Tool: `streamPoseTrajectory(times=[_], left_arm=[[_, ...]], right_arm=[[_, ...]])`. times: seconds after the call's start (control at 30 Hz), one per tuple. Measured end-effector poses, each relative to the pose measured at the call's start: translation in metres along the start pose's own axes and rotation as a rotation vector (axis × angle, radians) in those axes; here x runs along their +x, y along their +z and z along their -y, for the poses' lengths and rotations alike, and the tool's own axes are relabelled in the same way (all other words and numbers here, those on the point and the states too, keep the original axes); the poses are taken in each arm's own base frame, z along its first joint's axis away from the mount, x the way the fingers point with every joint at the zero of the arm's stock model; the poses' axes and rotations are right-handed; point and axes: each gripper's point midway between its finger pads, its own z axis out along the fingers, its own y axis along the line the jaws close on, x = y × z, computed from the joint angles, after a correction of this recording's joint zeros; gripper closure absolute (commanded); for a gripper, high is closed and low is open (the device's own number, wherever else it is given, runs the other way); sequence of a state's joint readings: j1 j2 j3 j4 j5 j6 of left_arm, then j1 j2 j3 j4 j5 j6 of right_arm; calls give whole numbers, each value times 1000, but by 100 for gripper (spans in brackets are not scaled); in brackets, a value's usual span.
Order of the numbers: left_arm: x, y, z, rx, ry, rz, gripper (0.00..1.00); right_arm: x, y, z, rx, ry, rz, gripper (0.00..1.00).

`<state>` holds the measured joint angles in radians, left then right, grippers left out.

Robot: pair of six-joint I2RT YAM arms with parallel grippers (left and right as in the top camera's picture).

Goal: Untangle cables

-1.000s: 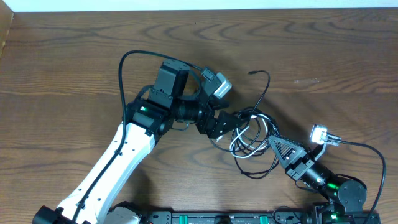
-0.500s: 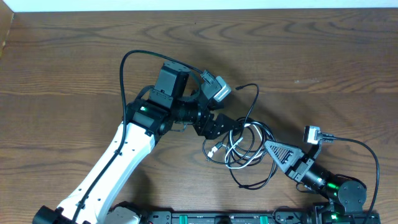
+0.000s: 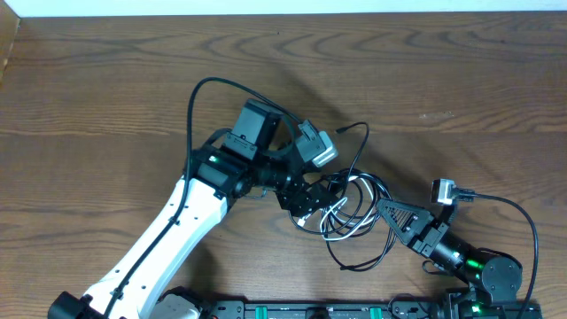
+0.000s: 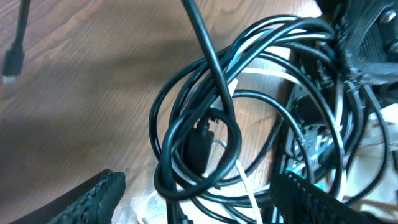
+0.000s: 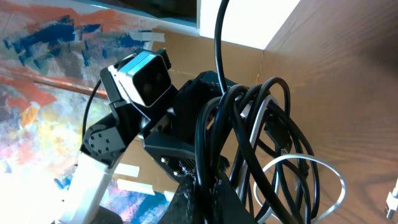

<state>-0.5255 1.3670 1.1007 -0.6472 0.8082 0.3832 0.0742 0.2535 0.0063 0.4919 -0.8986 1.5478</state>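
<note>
The cables (image 3: 347,215) lie as one tangle of black loops with a white cord through them, at the table's centre right. A loose black plug end (image 3: 339,129) sticks out toward the back. My left gripper (image 3: 310,198) stands open at the tangle's left side. In the left wrist view the coils (image 4: 205,124) lie between its fingers (image 4: 99,193), and a small plug (image 4: 12,65) hangs in the air at upper left. My right gripper (image 3: 384,207) is shut on several black strands (image 5: 214,180) at the tangle's right side. The white loop (image 5: 305,163) hangs beside them.
The left arm's thick black wire (image 3: 190,115) arcs above its wrist. The left wrist camera (image 3: 316,143) sits just behind the tangle. The right wrist camera (image 3: 446,191) and its wire (image 3: 523,221) are at the right. Wooden table (image 3: 106,80) stretches left and back.
The tangle has shifted left and toward the front with the right gripper. The loose plug end swung left. The left gripper has come forward onto the tangle, still open.
</note>
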Motion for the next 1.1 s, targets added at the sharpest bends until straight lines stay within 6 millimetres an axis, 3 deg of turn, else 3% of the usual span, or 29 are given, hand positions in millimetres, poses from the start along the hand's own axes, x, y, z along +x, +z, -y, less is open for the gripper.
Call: streamPoseTrajectory(times=[0.17, 0.37, 0.5, 0.73, 0.87, 1.1], left_arm=[[3, 4, -2, -33, 27, -23, 27], [-1, 4, -7, -64, 55, -16, 67], [-2, 4, -8, -68, 62, -12, 87], [-2, 4, -7, -67, 68, -13, 92], [-2, 4, -7, -67, 69, -13, 84], [-2, 4, -7, -67, 70, -13, 83]], right_arm=[[4, 0, 0, 0, 21, -21, 99], [6, 0, 6, 22, 67, -33, 99], [7, 0, 8, 28, 80, -37, 99], [7, 0, 8, 28, 88, -38, 99], [7, 0, 8, 29, 110, -41, 99], [9, 0, 8, 29, 130, -52, 99]])
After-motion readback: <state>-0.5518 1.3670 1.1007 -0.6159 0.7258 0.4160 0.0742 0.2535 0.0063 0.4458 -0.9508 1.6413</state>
